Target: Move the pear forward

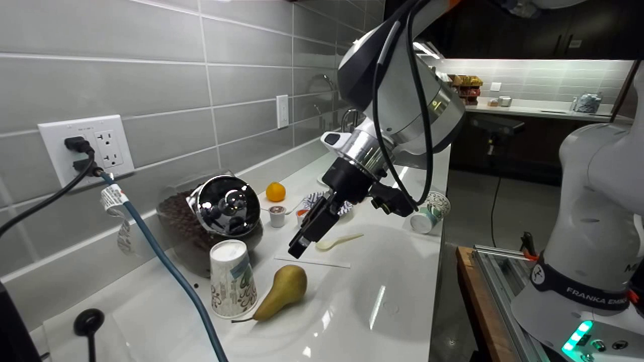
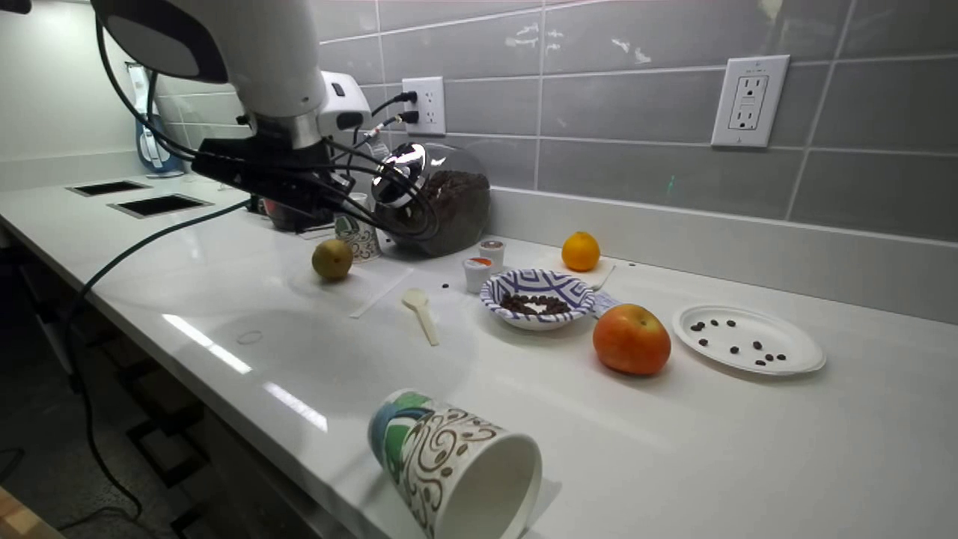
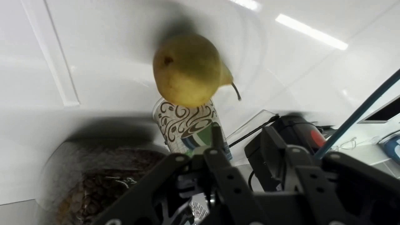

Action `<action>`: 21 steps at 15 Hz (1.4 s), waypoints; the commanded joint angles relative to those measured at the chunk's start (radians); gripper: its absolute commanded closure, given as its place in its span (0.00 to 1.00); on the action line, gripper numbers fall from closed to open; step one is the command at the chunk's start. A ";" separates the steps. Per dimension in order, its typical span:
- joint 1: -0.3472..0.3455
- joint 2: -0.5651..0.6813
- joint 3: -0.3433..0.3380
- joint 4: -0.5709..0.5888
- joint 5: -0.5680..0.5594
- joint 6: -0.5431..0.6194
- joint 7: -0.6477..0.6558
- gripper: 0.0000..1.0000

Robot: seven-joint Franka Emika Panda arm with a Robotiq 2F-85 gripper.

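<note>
Near the spread claw (image 3: 243,136) lies the pear (image 3: 187,70) (neck partly visible in wrist view).

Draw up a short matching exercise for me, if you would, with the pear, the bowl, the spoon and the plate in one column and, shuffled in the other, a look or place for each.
Column one
1. pear
2. bowl
3. spoon
4. plate

Column two
A. pale cream, long and thin
B. plain white, with a few dark beans on it
C. yellow-green, beside a standing cup
D. blue-and-white patterned

Right pairs: 1-C, 2-D, 3-A, 4-B.
</note>
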 commanded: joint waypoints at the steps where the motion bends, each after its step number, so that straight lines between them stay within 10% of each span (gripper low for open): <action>1: 0.008 0.019 0.015 0.015 -0.053 0.016 0.030 0.31; 5: 0.010 -0.042 0.014 -0.045 -0.086 -0.026 0.095 0.03; 10: 0.011 -0.187 0.021 -0.174 -0.125 0.029 0.224 0.00; 16: -0.113 -0.181 0.126 -0.156 -0.464 0.179 0.550 0.00; 19: -0.354 -0.213 0.242 -0.152 -0.706 -0.040 0.784 0.00; 21: -0.287 -0.249 0.118 -0.148 -0.829 -0.201 0.885 0.00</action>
